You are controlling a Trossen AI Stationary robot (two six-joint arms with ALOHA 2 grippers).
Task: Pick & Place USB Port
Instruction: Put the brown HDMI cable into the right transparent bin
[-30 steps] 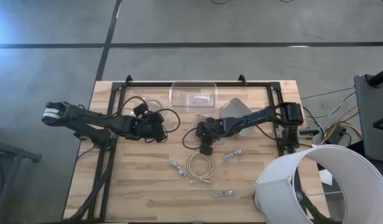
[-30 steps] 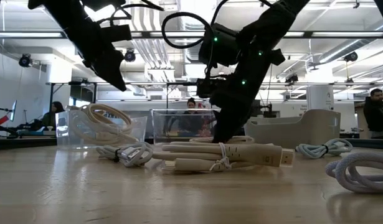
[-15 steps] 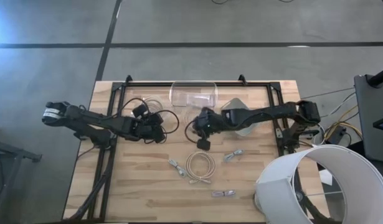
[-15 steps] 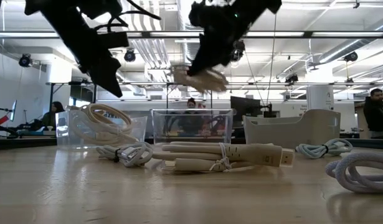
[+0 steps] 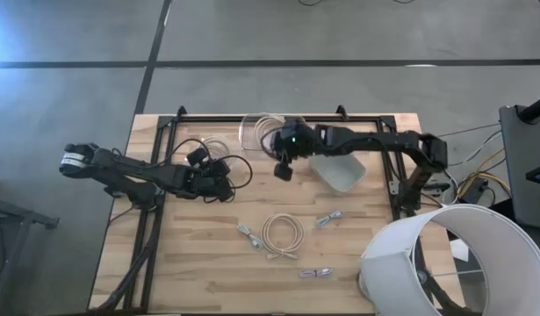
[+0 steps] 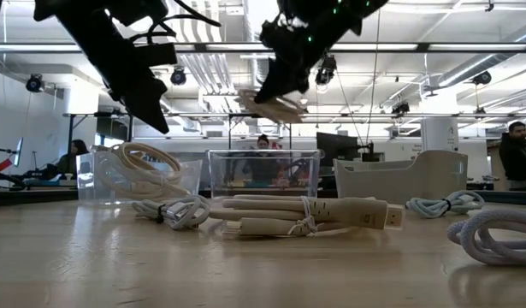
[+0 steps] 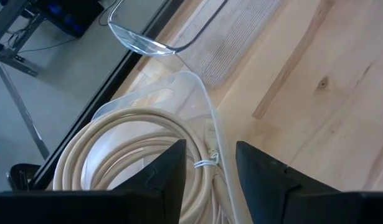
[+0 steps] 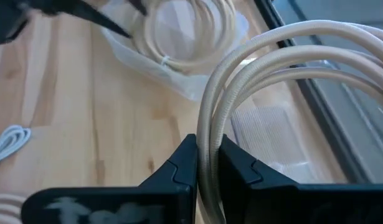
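My right gripper (image 5: 281,149) is shut on a coil of beige cable (image 5: 268,125) and holds it in the air over the large clear container (image 5: 250,140) at the table's far edge. The low view shows that coil (image 6: 273,104) hanging high above the container (image 6: 263,171). My left gripper (image 5: 214,182) hovers open at the left, near a small clear tub (image 5: 212,145). In the left wrist view a second beige coil (image 7: 129,143) lies inside this tub (image 7: 200,87), just beyond the gripper (image 7: 210,171). My right gripper pinches several strands of the beige coil (image 8: 208,146) between its two fingers (image 8: 179,168), which lie across the strands. The coil is lifted clear of the table and loops out beyond the fingertips. In the low view it hangs tilted below the gripper.
A larger tied cable bundle (image 5: 283,233) lies mid-table, with small white cables (image 5: 248,235), (image 5: 329,218), (image 5: 315,273) around it. A white bin (image 5: 342,171) sits right of the container. A big white drum shape (image 5: 445,259) covers the near right corner. People show in the room behind.
My right gripper has risen from the middle of the table with the beige coil and travelled toward the far edge, ending above the large clear container. The coil has been lifted clear of the table. My left arm has kept still.
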